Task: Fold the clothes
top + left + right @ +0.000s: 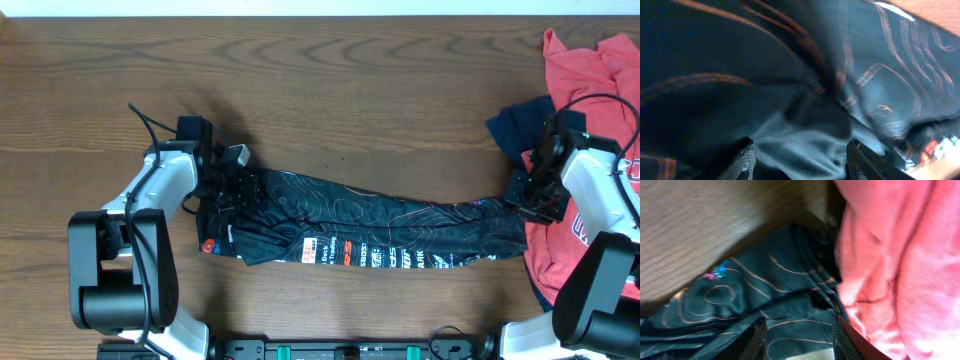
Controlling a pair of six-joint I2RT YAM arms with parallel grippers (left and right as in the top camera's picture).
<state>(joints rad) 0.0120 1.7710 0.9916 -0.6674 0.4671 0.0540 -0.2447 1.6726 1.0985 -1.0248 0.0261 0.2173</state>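
The black jersey (pixel 370 232) with thin red-orange contour lines and a row of logos lies stretched in a long band across the table. My left gripper (pixel 232 187) is at its left end; in the left wrist view the fingers (pixel 802 157) have a ridge of the dark fabric (pixel 805 135) gathered between them. My right gripper (pixel 530 195) is at its right end; in the right wrist view the fingers (pixel 799 337) have the jersey fabric (pixel 790 305) lying loosely between them.
A red T-shirt (pixel 590 60) lies heaped at the right edge, touching the right gripper, and fills the right side of the right wrist view (pixel 900 265). A navy garment (pixel 515 125) lies beside it. Bare wood table (pixel 350 90) lies behind the jersey.
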